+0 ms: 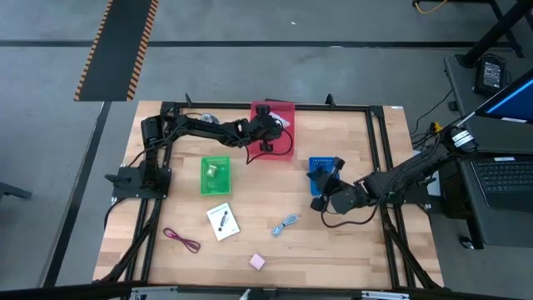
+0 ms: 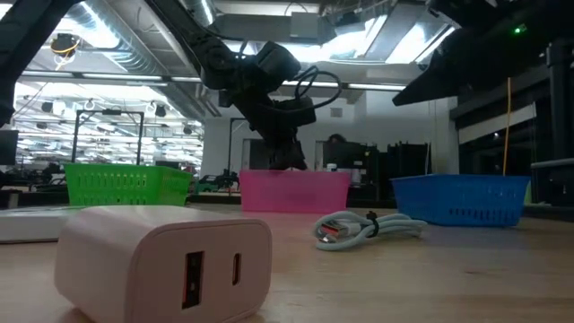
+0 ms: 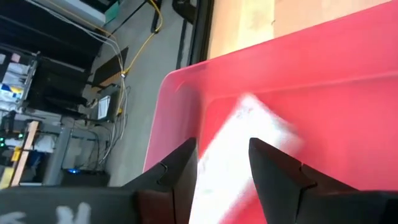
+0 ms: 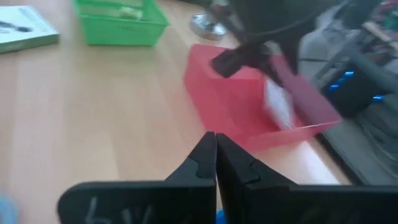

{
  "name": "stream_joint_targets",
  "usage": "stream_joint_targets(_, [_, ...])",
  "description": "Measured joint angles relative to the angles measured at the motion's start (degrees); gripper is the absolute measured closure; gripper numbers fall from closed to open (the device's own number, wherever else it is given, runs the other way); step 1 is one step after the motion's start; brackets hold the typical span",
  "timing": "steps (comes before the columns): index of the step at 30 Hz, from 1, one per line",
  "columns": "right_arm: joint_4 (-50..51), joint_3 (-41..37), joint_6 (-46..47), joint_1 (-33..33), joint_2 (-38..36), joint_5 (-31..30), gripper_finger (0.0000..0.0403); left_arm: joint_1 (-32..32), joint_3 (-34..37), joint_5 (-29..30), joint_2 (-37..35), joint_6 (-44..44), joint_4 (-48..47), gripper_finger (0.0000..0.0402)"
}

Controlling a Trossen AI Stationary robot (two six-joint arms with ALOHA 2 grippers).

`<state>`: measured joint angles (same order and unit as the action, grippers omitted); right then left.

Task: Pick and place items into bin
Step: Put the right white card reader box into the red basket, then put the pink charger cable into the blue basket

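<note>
My left gripper (image 1: 266,133) hangs open over the pink bin (image 1: 283,112). In the left wrist view a blurred white card (image 3: 249,134) shows inside the bin, between and beyond the open fingers of this gripper (image 3: 221,146). The right wrist view also shows the card (image 4: 280,106) in the bin. My right gripper (image 1: 318,202) is shut and holds nothing, just near of the blue bin (image 1: 326,164). A second white card (image 1: 222,221), a maroon cable (image 1: 181,240), a pale blue cable (image 1: 285,223) and a pink cube (image 1: 257,262) lie flat on the table.
A green bin (image 1: 215,175) with a small thing in it stands left of centre. The round silver disc (image 1: 206,119) sits by the far edge, left of the pink bin. A black frame (image 1: 379,167) runs around the tabletop. Bare wood lies between the bins and the near items.
</note>
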<state>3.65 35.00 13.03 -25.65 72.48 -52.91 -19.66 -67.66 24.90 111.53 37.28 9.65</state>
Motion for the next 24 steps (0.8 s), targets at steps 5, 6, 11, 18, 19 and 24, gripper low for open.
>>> stream_joint_targets(5, [-0.25,0.0,-0.03,-0.01,0.01,2.04,0.0403,0.0,0.0,1.89,-0.03,0.45,0.02,0.0258])
stream_joint_targets(6, [-0.43,0.0,-0.03,0.0,0.0,2.03,0.0403,0.18,0.0,2.62,-0.09,1.1,0.02,0.0258])
stream_joint_targets(11, [-0.61,0.0,-0.05,0.0,0.0,2.03,0.0403,2.21,0.02,3.6,-3.16,3.59,-0.24,0.0258])
stream_joint_targets(18, [-1.0,0.0,-2.19,0.0,0.0,2.02,0.0403,7.41,0.02,3.95,-13.55,3.56,-7.53,0.0267])
stream_joint_targets(19, [-1.24,0.0,-2.67,0.0,0.01,2.01,0.0403,8.35,0.02,4.03,-15.38,2.89,-9.34,0.027])
stream_joint_targets(24, [-1.39,0.02,-2.9,-0.02,0.0,2.01,0.0403,12.89,0.0,4.67,-25.26,-3.53,-22.19,0.0287])
